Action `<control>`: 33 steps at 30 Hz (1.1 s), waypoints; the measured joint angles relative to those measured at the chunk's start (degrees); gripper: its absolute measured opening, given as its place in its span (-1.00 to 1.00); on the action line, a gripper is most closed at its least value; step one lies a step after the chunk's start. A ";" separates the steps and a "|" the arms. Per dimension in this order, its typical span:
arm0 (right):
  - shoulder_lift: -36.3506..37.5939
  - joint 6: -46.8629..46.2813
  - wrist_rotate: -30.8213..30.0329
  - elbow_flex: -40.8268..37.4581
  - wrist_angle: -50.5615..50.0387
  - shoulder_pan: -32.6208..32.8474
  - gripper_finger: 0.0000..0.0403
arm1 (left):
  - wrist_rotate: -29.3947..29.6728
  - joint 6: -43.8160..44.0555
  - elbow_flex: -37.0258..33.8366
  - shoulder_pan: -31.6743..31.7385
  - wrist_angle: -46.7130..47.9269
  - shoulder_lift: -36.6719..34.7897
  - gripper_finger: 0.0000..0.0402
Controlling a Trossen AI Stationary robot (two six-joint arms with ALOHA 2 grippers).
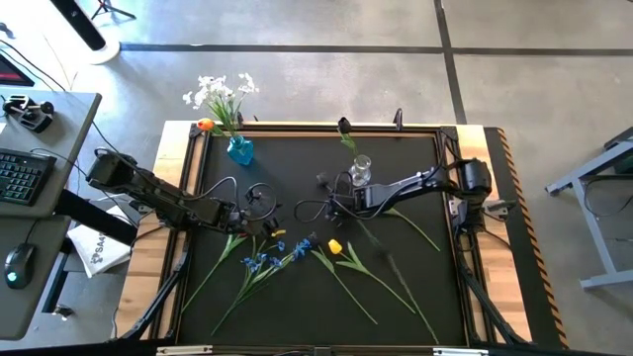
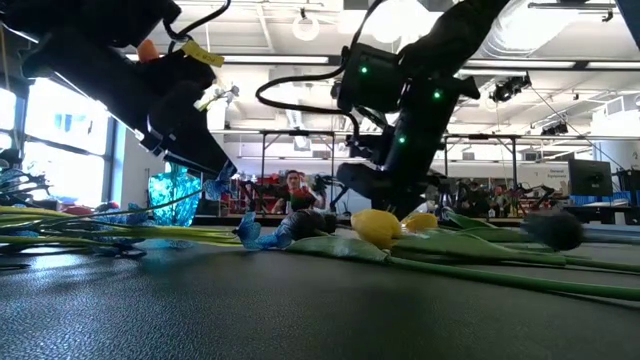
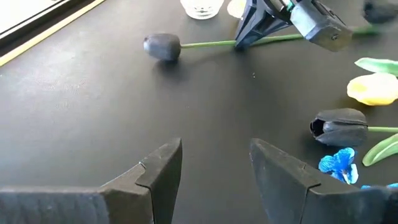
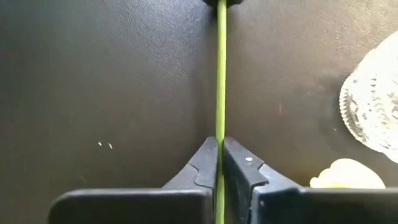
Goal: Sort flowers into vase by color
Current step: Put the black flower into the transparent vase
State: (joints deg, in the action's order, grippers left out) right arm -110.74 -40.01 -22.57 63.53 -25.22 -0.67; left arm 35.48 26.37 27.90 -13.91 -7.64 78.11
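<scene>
A dark tulip lies on the black mat, its head (image 3: 161,46) toward the far side and its green stem (image 4: 220,74) running back into my right gripper (image 4: 220,146), which is shut on it just left of the clear glass vase (image 1: 360,170). That vase holds another dark tulip (image 1: 344,127). The blue vase (image 1: 239,150) at the far left holds white sprays and an orange tulip. Loose on the mat lie a yellow tulip (image 1: 334,247), blue sprays (image 1: 272,259) and a third dark tulip (image 3: 339,127). My left gripper (image 3: 214,168) hangs open over bare mat, left of centre. My right gripper pinches the dark tulip's green stem (image 4: 220,127) between its two fingers, some way behind the head. The fingers slant down from the table's right side, and the stem runs lengthwise through the gap. The head (image 3: 161,46) rests on the mat.
Long green stems and leaves (image 1: 396,267) spread over the near half of the mat. The table has a wooden rim (image 1: 297,126). A desk with a keyboard (image 1: 25,176) stands to the left. A person (image 2: 293,190) shows in the room behind the table.
</scene>
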 joint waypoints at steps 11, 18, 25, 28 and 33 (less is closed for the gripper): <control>11.66 8.94 -2.59 -6.52 5.36 3.51 -0.98 | -0.63 0.02 0.07 0.00 0.03 0.00 -0.11; 27.36 23.10 -5.88 -29.75 51.48 4.03 -0.99 | -0.60 0.00 0.07 -0.07 0.01 0.00 -0.11; 31.69 46.11 -5.15 -46.09 99.00 4.65 -1.00 | -0.47 0.00 0.07 -0.04 -0.05 0.00 -0.11; 31.75 54.65 -3.77 -48.67 113.88 3.99 -1.00 | -0.43 0.00 0.07 -0.04 -0.51 0.00 -0.11; 33.27 63.12 -2.24 -46.23 115.25 0.56 -1.00 | -0.30 -0.04 0.07 -0.04 -1.91 0.00 -0.11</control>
State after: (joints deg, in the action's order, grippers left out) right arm -77.47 23.11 -24.81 17.30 90.03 -0.10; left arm 35.17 26.33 27.97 -13.96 -9.55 78.11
